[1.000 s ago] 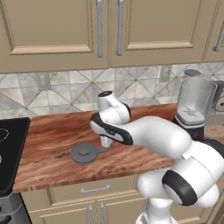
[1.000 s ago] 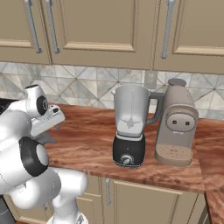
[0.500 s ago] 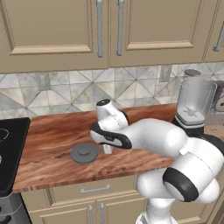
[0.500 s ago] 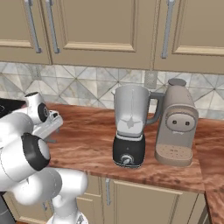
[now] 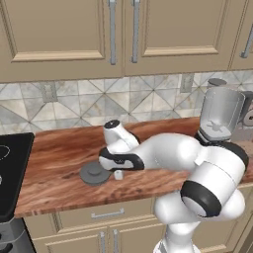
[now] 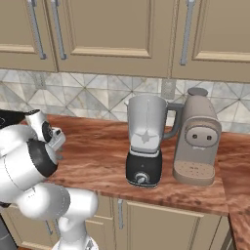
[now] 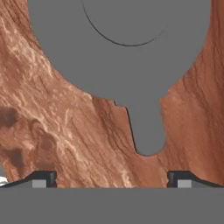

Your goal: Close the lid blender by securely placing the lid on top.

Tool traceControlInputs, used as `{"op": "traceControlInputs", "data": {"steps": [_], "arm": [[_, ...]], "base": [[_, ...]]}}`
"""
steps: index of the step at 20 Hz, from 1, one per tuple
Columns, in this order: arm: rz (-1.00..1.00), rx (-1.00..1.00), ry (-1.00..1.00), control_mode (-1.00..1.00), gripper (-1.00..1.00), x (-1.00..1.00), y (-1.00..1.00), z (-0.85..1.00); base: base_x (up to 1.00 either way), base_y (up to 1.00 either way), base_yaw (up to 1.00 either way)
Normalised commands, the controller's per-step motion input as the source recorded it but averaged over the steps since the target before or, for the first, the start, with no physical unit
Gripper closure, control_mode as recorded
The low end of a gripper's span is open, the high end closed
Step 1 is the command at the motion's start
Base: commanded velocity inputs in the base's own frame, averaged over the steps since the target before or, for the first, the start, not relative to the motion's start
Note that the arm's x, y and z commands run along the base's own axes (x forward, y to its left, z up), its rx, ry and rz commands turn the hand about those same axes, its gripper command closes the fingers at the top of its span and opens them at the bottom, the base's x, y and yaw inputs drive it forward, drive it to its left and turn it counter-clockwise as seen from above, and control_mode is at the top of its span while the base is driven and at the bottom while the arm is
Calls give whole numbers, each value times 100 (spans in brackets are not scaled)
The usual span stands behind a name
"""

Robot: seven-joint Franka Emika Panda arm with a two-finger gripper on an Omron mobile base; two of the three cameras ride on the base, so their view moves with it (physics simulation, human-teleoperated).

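The lid (image 5: 94,173) is a flat dark grey disc with a centre knob, lying on the wooden counter (image 5: 59,153) left of the arm. In the hand view the lid (image 7: 122,48) is close below, its side tab (image 7: 148,131) pointing toward the open space between my fingertips (image 7: 43,178). My gripper (image 5: 117,174) hangs low just right of the lid, open, holding nothing. The blender (image 6: 144,141) stands lidless at the right with a clear jar on a black base, and its jar (image 5: 220,111) is far from the lid.
A beige-grey coffee machine (image 6: 196,139) stands right beside the blender. A black stovetop (image 5: 10,173) borders the counter on the left. Tiled backsplash and wall cabinets (image 5: 123,34) rise behind the counter.
The hand has come down from above the counter to just over its surface, right beside the lid. The lid and the blender have not moved.
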Motion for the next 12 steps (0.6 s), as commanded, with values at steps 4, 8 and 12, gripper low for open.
{"op": "traceControlInputs", "data": {"steps": [4,8,12], "arm": [[5,0,0,-100,-100,36,32,-30],[2,0,0,-100,-100,55,18,-18],[4,0,0,-100,-100,43,3,-32]], "base": [[0,0,0],[0,0,0],[0,0,0]]}}
